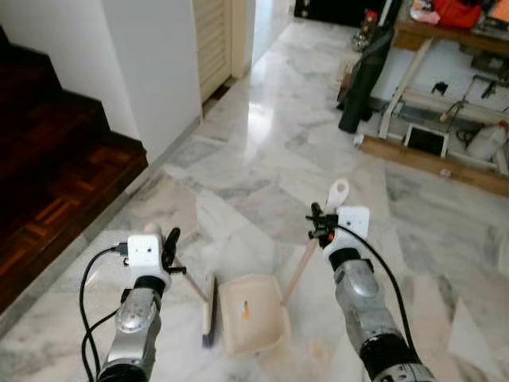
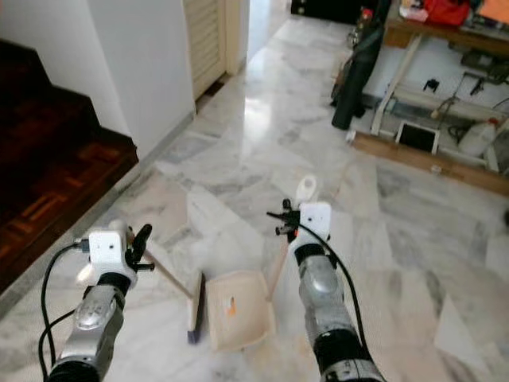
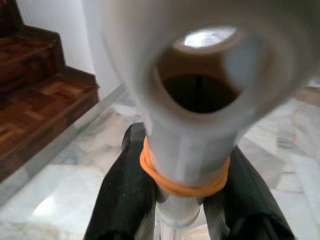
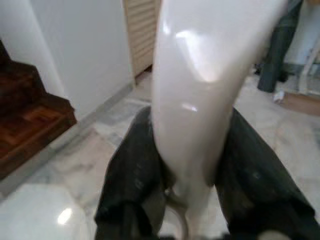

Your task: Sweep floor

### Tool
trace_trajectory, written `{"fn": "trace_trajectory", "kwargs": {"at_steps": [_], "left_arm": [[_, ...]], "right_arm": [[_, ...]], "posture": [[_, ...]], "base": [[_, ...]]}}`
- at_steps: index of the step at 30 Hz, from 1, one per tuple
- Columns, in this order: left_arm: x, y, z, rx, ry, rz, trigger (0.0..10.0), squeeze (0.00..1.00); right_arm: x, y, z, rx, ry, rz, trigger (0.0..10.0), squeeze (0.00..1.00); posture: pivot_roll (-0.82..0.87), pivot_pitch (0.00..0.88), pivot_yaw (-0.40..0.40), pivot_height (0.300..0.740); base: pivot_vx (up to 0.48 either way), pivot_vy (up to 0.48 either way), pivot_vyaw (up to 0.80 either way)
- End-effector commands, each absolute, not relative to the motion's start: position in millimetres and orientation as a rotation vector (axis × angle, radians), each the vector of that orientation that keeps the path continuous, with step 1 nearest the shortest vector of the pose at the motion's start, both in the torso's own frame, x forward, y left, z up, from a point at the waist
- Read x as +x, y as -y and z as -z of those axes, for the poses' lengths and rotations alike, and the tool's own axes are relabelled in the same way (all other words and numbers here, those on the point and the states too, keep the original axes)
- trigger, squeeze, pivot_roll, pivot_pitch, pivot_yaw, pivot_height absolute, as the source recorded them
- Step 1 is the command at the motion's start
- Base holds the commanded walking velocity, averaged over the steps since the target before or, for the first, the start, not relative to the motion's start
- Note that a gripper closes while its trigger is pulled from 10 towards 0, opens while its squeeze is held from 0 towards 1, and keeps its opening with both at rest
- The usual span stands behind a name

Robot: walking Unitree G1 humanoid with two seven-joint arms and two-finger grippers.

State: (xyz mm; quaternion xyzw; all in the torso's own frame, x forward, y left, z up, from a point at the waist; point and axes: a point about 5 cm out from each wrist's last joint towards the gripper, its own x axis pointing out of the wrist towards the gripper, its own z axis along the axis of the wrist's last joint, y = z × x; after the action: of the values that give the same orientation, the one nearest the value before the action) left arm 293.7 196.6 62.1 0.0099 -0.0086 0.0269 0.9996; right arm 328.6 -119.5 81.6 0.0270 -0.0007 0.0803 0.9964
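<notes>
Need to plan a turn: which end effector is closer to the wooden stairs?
Left. The left end effector holds the brush handle on the side of the stairs; the right end effector is farther across.

Cream dustpan [image 1: 253, 325], orange speck inside; my broom handle [image 3: 192, 125] white, orange band; grey-veined white marble floor [image 1: 262, 151]

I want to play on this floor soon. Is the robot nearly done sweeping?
Partly. One small orange scrap already lies in the dustpan. The left claw grips the brush handle, and the right claw grips the dustpan handle. Emptying the dustpan is left.
</notes>
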Motion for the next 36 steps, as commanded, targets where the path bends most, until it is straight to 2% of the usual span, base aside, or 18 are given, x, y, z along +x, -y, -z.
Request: {"fn": "trace_trajectory", "kwargs": {"at_steps": [1,25,36], "left_arm": [[297.0,-192.3,-69.5,0.022,0.061,-0.046,10.0,0.00],[296.7,-192.4,-69.9,0.025,0.065,-0.043,10.0,0.00],[297.4,-192.1,-71.8,0.015,0.079,-0.049,10.0,0.00]], "right_arm": [[331.6,122.5,-90.2,0.074,0.045,-0.151,10.0,0.00],[332.1,122.1,-90.2,0.076,0.048,-0.149,10.0,0.00],[332.2,122.8,-90.4,0.077,0.048,-0.148,10.0,0.00]], "posture": [[0.00,0.070,-0.007,0.740],[0.00,0.066,-0.007,0.740],[0.00,0.072,-0.011,0.740]], "base": [[0.364,0.000,0.00],[0.352,0.000,0.00],[0.000,0.000,0.00]]}}
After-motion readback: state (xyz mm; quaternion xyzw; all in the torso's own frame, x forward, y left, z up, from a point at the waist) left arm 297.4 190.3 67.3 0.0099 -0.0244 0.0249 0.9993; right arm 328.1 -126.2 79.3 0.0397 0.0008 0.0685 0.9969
